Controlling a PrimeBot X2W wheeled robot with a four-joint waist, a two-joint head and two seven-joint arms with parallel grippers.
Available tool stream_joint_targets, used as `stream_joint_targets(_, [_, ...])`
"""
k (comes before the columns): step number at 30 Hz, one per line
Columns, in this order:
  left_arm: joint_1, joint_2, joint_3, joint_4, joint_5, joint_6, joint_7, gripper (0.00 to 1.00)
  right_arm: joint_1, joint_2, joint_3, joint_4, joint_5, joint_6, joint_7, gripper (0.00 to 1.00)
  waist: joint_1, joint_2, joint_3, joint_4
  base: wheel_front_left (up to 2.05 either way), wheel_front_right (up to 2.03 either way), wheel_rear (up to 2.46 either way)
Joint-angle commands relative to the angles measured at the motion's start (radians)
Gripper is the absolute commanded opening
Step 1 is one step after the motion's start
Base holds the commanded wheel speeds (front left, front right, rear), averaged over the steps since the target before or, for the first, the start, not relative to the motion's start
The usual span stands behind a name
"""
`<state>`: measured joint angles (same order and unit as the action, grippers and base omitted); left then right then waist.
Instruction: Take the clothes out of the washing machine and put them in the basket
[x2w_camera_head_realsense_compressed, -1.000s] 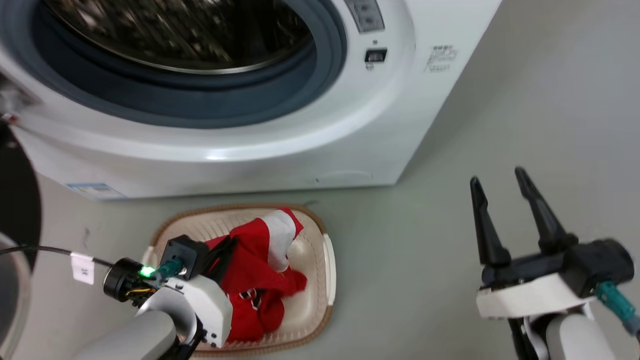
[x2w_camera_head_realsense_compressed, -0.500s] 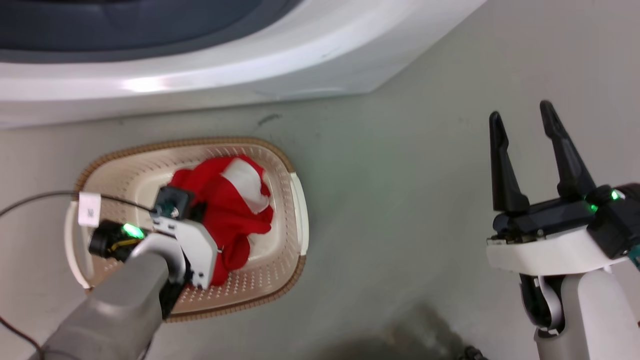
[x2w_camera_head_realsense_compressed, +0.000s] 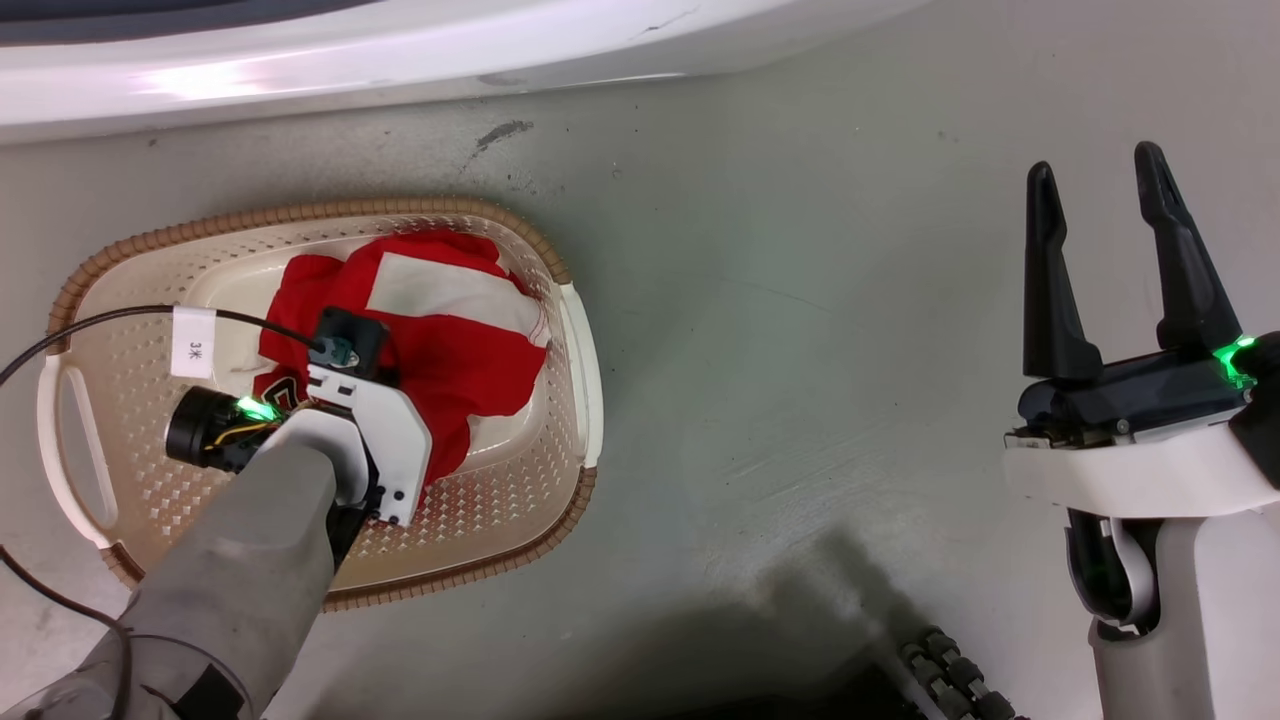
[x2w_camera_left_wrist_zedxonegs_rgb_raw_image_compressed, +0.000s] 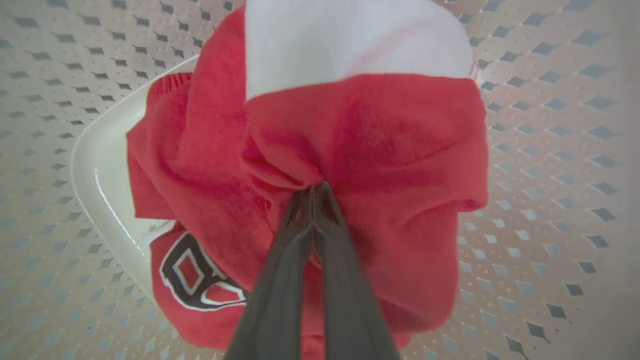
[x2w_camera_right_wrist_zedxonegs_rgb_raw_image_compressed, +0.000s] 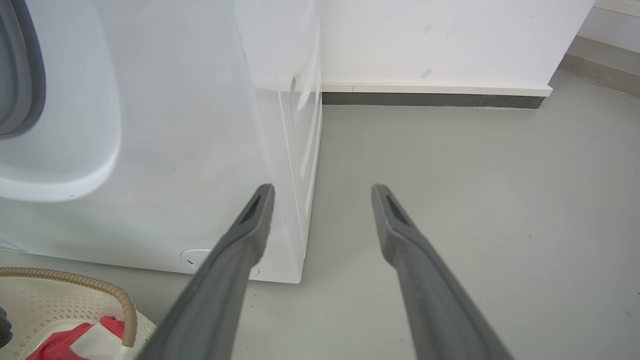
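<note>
The left gripper (x2w_camera_left_wrist_zedxonegs_rgb_raw_image_compressed: 312, 187) stays pinched shut on the clothes (x2w_camera_head_realsense_compressed: 455, 350), now lowered flatter into the basket (x2w_camera_head_realsense_compressed: 500, 505). The right gripper (x2w_camera_head_realsense_compressed: 1095, 170) hangs wide open and empty over the floor (x2w_camera_head_realsense_compressed: 800, 300).

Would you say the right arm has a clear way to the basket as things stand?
Probably yes: the right gripper, jaws open, hangs above the floor, and only floor lies between it and the basket.

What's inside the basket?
Inside the basket are crumpled red clothes with a white patch and black lettering, pinched by the shut left pincer. The fabric covers the middle of the basket's floor, so anything beneath it cannot be seen.
</note>
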<state>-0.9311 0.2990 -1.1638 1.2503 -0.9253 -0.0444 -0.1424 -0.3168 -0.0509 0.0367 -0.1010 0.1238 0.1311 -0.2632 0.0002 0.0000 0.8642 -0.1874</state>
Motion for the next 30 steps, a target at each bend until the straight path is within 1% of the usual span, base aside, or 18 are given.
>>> stream_joint_targets(1, [-0.012, -0.005, 0.001, 0.003, -0.003, -0.002, 0.005, 0.0, -0.022, 0.001, -0.002, -0.002, 0.003, -0.001, -0.002, 1.0, -0.0002, 0.0, -0.001, 0.0, 0.0, 0.0, 0.0])
stream_joint_targets(2, [-0.01, -0.008, 0.002, 0.008, -0.008, -0.006, 0.009, 0.09, -0.02, 0.001, -0.001, 0.001, 0.005, -0.001, -0.002, 1.0, -0.0002, 0.0, -0.004, 0.0, 0.0, 0.0, 0.0])
stream_joint_targets(3, [-0.007, -0.011, 0.001, 0.012, -0.009, -0.008, 0.009, 0.44, -0.018, 0.001, 0.001, 0.004, 0.007, -0.001, -0.002, 1.0, -0.0002, 0.0, -0.01, 0.0, 0.0, 0.0, 0.0])
stream_joint_targets(4, [-0.004, -0.014, 0.007, 0.015, -0.017, -0.011, 0.007, 1.0, -0.018, 0.001, 0.002, 0.006, 0.006, -0.001, -0.002, 1.0, -0.0002, 0.0, -0.018, 0.002, 0.0, 0.0, 0.0])
stream_joint_targets(11, [0.039, -0.036, 0.052, 0.026, -0.06, -0.022, -0.076, 1.0, 0.014, 0.001, 0.013, 0.028, 0.005, -0.001, -0.002, 1.0, -0.0002, 0.0, -0.119, 0.023, 0.0, 0.0, 0.0])
stream_joint_targets(14, [0.054, -0.04, 0.093, 0.023, -0.087, -0.018, -0.113, 1.0, 0.035, 0.001, 0.02, 0.04, -0.004, -0.001, -0.002, 1.0, -0.0002, 0.0, -0.183, 0.039, 0.0, 0.0, 0.0])
stream_joint_targets(17, [0.079, -0.033, 0.113, 0.002, -0.076, -0.01, -0.123, 1.0, 0.062, 0.001, 0.025, 0.055, -0.013, -0.001, -0.002, 1.0, -0.0002, 0.0, -0.245, 0.055, 0.0, 0.0, 0.0])
stream_joint_targets(19, [0.079, -0.013, 0.152, -0.059, -0.053, 0.01, -0.124, 1.0, 0.078, 0.001, 0.025, 0.062, -0.02, -0.001, -0.002, 1.0, -0.0002, 0.0, -0.286, 0.067, 0.0, 0.0, 0.0])
stream_joint_targets(21, [0.122, 0.005, 0.198, -0.126, -0.019, 0.034, -0.123, 1.0, 0.099, 0.001, 0.021, 0.071, -0.023, -0.001, -0.002, 1.0, -0.0002, 0.0, -0.328, 0.079, 0.0, 0.0, 0.0])
stream_joint_targets(24, [0.184, 0.035, 0.294, -0.247, 0.053, 0.08, -0.122, 1.0, 0.129, 0.001, 0.018, 0.084, -0.029, -0.001, -0.002, 1.0, -0.0002, 0.0, -0.388, 0.094, 0.0, 0.0, 0.0])
stream_joint_targets(28, [0.301, 0.057, 0.451, -0.425, 0.174, 0.146, -0.123, 1.0, 0.172, 0.001, 0.017, 0.093, -0.036, -0.001, -0.002, 1.0, -0.0002, 0.0, -0.459, 0.118, 0.0, 0.0, 0.0])
stream_joint_targets(30, [0.36, 0.053, 0.532, -0.514, 0.24, 0.174, -0.123, 1.0, 0.193, 0.001, 0.018, 0.097, -0.04, -0.001, -0.002, 1.0, -0.0002, 0.0, -0.492, 0.13, 0.0, 0.0, 0.0])
